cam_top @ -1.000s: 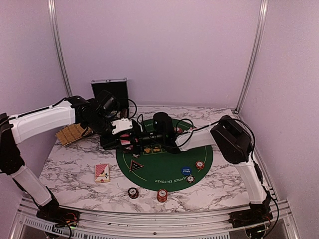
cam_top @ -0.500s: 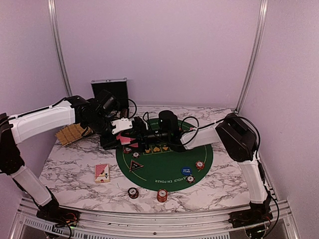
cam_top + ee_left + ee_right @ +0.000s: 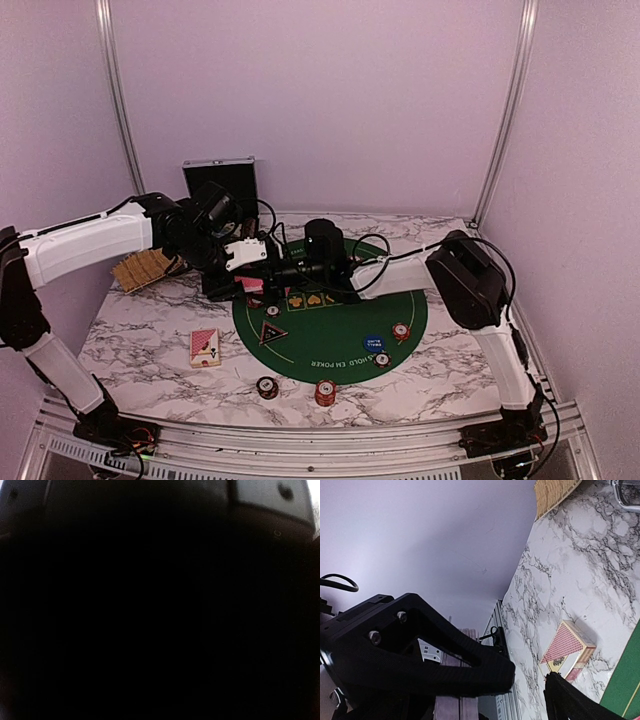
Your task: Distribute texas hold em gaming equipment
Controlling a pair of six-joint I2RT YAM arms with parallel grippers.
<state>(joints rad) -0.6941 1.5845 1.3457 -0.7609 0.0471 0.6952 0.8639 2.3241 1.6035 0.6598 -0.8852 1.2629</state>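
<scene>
right pincer (image 3: 530,677) gapes wide, left pincer (image 3: 250,278) partly open; so close by the mat (image 3: 340,335), i fear they collide, scattering chips (image 3: 400,331).

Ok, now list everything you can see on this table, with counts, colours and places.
white marble table: one, grey-veined, under everything
round green felt mat: one, table centre
silver metal case: one, black-lined, standing at back left
tan woven pad: one, left side, under the left arm
red-backed deck of playing cards: one, on marble left of the mat
black triangular marker button: one, mat's left part
blue round marker button: one, mat's near right
small round poker chips: about six, red-white and dark, four on mat, two on marble in front
left pincer: one, partly open, mat's far-left edge
right pincer: one, black, open
</scene>
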